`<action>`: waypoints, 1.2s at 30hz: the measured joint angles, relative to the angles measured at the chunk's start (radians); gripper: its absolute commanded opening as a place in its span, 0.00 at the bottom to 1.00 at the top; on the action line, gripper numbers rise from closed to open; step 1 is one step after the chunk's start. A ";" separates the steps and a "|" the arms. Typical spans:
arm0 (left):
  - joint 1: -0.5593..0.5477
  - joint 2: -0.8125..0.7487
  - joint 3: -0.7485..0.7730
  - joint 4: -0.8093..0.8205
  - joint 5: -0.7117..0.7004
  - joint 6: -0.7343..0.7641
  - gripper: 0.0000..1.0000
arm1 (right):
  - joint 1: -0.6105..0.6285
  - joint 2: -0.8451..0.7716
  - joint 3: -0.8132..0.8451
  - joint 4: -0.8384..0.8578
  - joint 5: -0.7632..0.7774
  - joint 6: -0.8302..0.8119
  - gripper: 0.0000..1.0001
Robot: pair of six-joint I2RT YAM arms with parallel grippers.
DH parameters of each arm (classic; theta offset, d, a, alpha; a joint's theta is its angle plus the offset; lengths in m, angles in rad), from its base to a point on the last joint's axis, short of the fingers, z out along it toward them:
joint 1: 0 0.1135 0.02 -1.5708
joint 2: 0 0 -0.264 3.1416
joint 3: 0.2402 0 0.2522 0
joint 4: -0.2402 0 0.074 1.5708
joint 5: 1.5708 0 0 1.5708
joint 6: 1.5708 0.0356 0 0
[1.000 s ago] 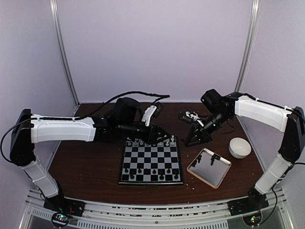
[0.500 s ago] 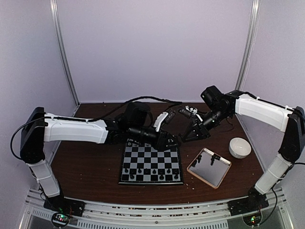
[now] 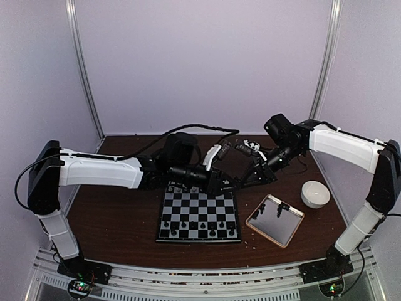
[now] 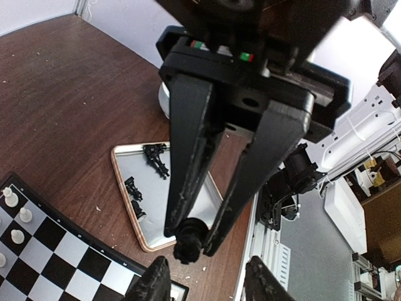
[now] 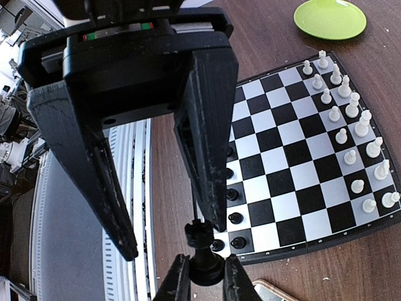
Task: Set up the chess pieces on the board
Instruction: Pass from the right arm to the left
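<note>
The board [image 3: 199,216] lies at the table's middle, with black chess pieces [image 3: 197,231] on its near rows and white ones mostly hidden under my left arm. My left gripper [image 3: 230,184] hangs past the board's far right corner, part open. My right gripper [image 3: 246,180] faces it, shut on a black rook. In the right wrist view my left gripper stands part open around the rook [image 5: 203,248]. Below it are the board [image 5: 301,163] and rows of white pieces [image 5: 351,125].
A tan-rimmed metallic tray [image 3: 294,229] right of the board holds a few black pieces [image 3: 280,209]; the tray also shows in the left wrist view [image 4: 119,169]. A white bowl [image 3: 315,193] stands right of the tray. A green plate [image 5: 330,17] lies beyond the board.
My left gripper has swung right from the board's far edge. My right gripper has barely moved.
</note>
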 measured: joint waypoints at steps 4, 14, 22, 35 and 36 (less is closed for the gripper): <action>0.001 0.000 0.000 0.003 -0.029 -0.015 0.40 | 0.000 0.000 -0.006 -0.001 -0.003 -0.008 0.14; 0.008 0.016 0.015 0.036 -0.040 -0.047 0.28 | 0.002 0.000 -0.007 -0.003 -0.006 -0.027 0.15; 0.008 0.023 0.015 0.041 -0.036 -0.053 0.23 | 0.006 0.000 -0.007 -0.013 -0.006 -0.035 0.15; 0.008 0.028 0.031 0.056 -0.029 -0.061 0.07 | 0.010 0.000 -0.007 -0.024 -0.006 -0.053 0.15; 0.008 0.028 0.031 0.056 -0.029 -0.061 0.06 | 0.010 0.000 -0.007 -0.025 -0.006 -0.053 0.15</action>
